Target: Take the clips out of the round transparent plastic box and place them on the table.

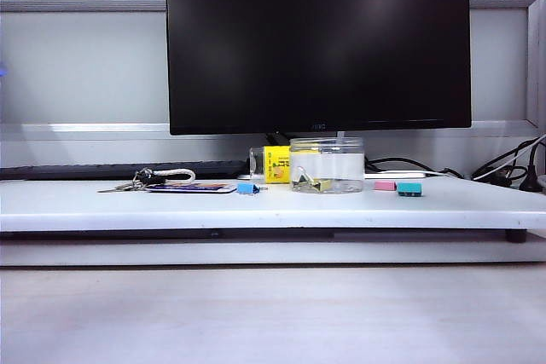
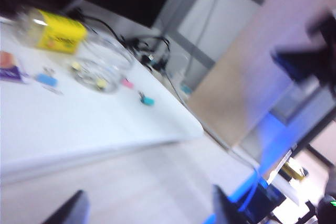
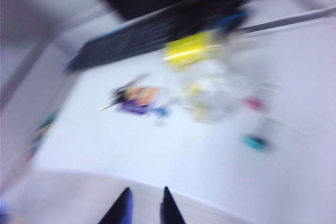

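Reaching for the clips inside the round transparent plastic box at desk centre, the narrow-gapped right end effector should be lowered vertically, while the wide-spread left end effector is kept clear.

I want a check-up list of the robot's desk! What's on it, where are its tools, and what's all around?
Surface: white table, long slab with a thick front edge.
Job's things: round transparent plastic box near the middle; yellow clips inside it.
Clutter: blue clip, pink clip, teal clip, keys, card, yellow-labelled container.
Grippers: left tool open wide, off the table's front edge; right tool with jaws narrowly apart, holding nothing, in front of the table.
Cables: black cables at the right rear.
Surroundings: dark monitor, keyboard behind.
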### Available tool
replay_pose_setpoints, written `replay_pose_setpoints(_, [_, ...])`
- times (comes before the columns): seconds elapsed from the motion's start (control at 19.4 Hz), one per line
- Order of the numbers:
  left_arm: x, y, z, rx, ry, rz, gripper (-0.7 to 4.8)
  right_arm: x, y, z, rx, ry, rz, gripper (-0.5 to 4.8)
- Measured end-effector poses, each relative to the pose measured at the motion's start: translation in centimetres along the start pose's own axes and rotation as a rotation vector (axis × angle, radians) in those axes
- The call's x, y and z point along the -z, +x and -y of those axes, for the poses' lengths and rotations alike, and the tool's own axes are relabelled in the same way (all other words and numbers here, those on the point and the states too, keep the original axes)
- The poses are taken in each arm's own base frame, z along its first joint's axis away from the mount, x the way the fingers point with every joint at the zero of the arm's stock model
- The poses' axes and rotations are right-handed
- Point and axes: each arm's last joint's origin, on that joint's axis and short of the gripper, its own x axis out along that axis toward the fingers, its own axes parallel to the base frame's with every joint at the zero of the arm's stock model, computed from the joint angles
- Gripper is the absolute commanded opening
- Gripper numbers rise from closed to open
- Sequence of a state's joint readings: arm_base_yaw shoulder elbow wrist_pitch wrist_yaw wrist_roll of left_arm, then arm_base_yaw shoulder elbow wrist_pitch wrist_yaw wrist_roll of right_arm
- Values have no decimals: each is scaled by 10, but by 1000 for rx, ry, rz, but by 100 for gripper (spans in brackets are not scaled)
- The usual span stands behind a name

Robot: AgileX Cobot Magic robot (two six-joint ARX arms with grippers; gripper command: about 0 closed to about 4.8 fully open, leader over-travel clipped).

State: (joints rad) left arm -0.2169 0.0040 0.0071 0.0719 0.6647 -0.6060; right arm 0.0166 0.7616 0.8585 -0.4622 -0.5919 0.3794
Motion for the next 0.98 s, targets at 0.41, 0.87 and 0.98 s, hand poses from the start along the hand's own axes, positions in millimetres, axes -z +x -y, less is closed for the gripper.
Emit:
replay_pose_setpoints(0.41, [14,3,-3,-68,-82,-99,310,-45,148,-13,-103,-154,-312,79])
replay_pose_setpoints(0.87, [5,-5,1,-324,3,-127,312,-48,239,-6,17,-300,-395,79])
replay_pose_setpoints(0.98, [-1,-4,3,-332,19,-134,313,-52,249,-4,23,-311,-401,79])
